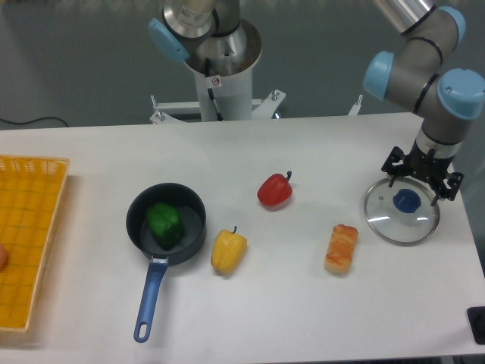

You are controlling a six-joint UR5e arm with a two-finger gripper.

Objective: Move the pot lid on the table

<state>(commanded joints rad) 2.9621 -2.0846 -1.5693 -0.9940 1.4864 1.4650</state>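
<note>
the pot lid (pixel 401 214) lies flat near the right edge of the table (pixel 303 303), blue knob up, just right of a piece of bread (pixel 341 248). the gripper (pixel 422 176) hangs over the lid's far rim — fingers spread, holding nothing.

Pincer (pixel 423 177): fingertips small, dark, spread wide. Far left of pincer: yellow-orange mesh tray (pixel 30 227) cut by left frame edge; pinkish round object (pixel 2 258) in it mostly cropped, unidentifiable. Below pincer, bottom right corner: dark object (pixel 477 324) clipped by edge, unidentifiable. Worktop (pixel 250 303) front edge clipped by frame bottom. Arm upper links run out top of frame.
</note>
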